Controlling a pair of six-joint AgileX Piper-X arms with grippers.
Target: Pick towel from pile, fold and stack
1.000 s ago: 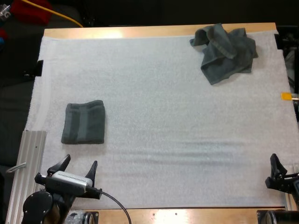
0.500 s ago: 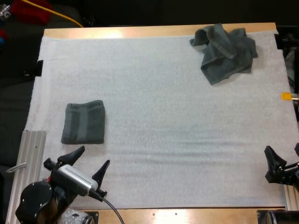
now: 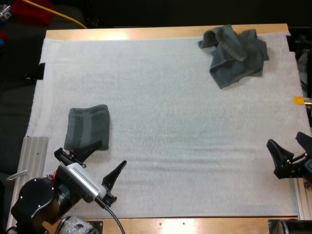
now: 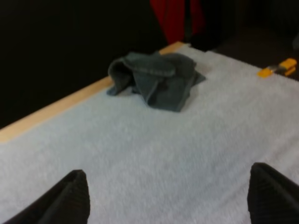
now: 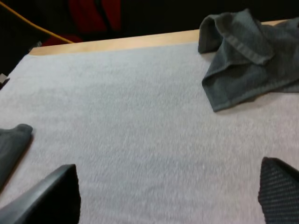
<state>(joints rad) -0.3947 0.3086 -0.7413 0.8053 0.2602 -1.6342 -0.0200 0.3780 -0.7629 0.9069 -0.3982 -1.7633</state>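
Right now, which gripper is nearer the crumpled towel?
Right. The right gripper is at the mat's near right edge, with the crumpled towel ahead at the far edge. The left gripper is diagonally across the mat, by the folded towel.

crumpled towel [image 3: 235,54] far right on mat [image 3: 170,126] | folded towel [image 3: 87,127] near left

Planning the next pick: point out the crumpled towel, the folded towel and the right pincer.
crumpled towel [image 3: 236,56], high view, middle of the heap.
folded towel [image 3: 87,126], high view, centre of its top.
right pincer [image 3: 284,140], high view, midway between its open fingertips.
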